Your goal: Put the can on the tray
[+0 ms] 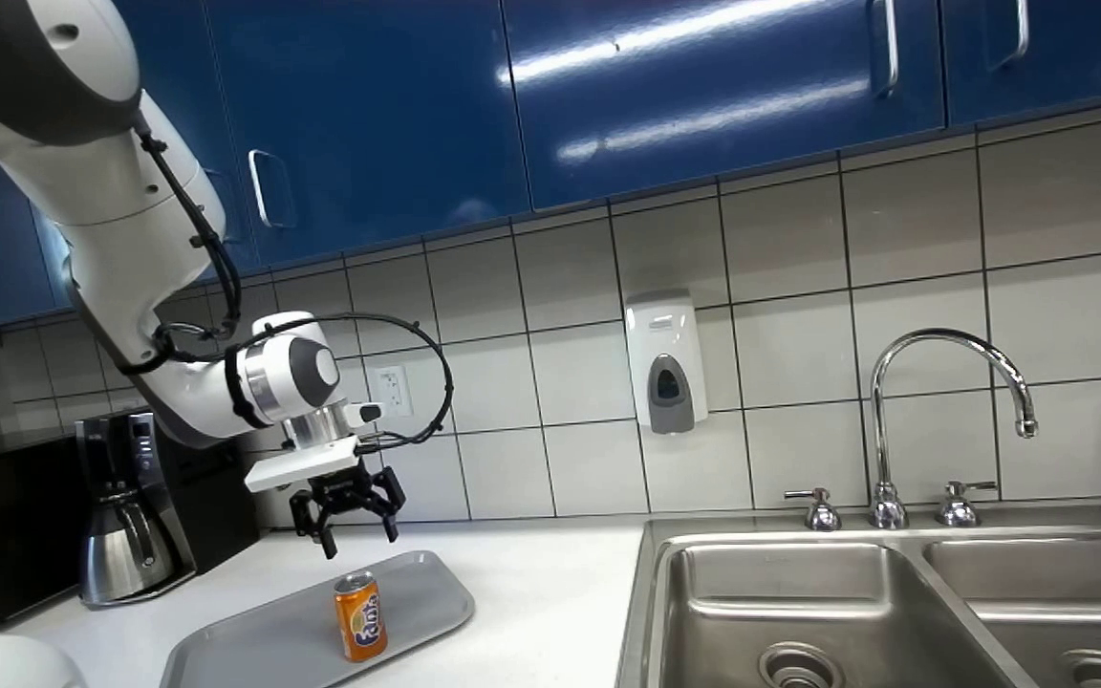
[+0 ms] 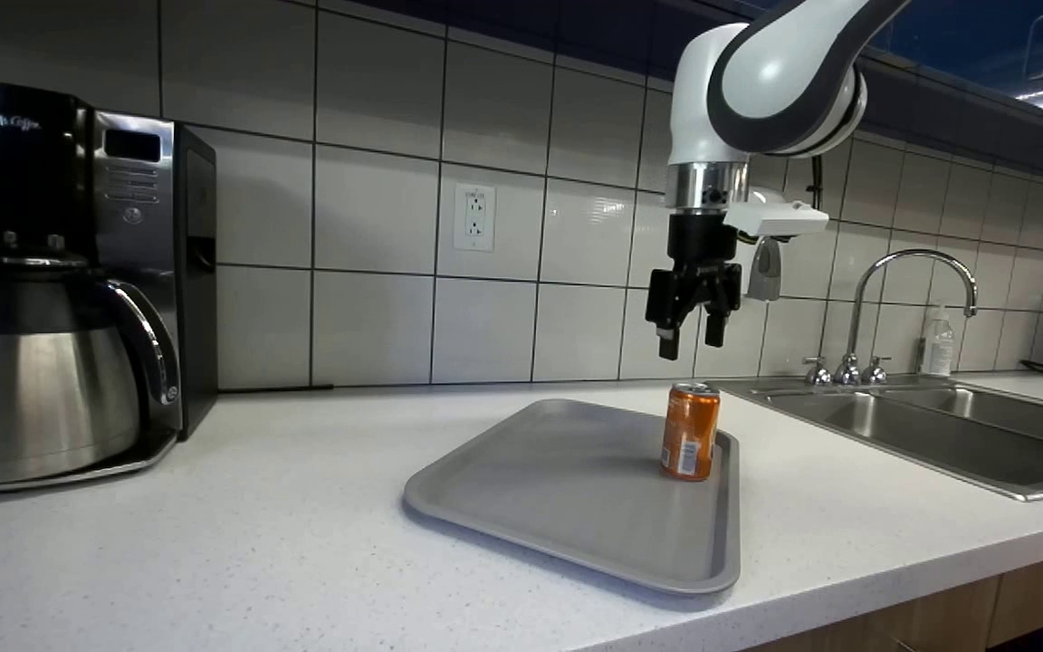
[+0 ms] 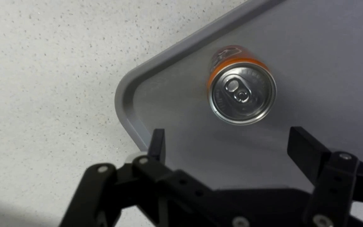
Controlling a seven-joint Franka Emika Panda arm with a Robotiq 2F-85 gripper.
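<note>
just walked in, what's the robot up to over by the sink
A robot arm has its gripper above an orange Fanta can, but it isn't holding anything: the fingers are spread open and don't touch the can. The can stands upright on the grey tray, near one corner, and the tray lies on the white counter. Since the job is to put the can on the tray, that looks done; the arm probably only has to move clear.

Small orange can (image 2: pixel 690 435) with silvery top, standing upright on the light-grey tray (image 2: pixel 549 493), near to its far right corner in an exterior view, tray large and flat-lying, corners rounded, rim low.
</note>
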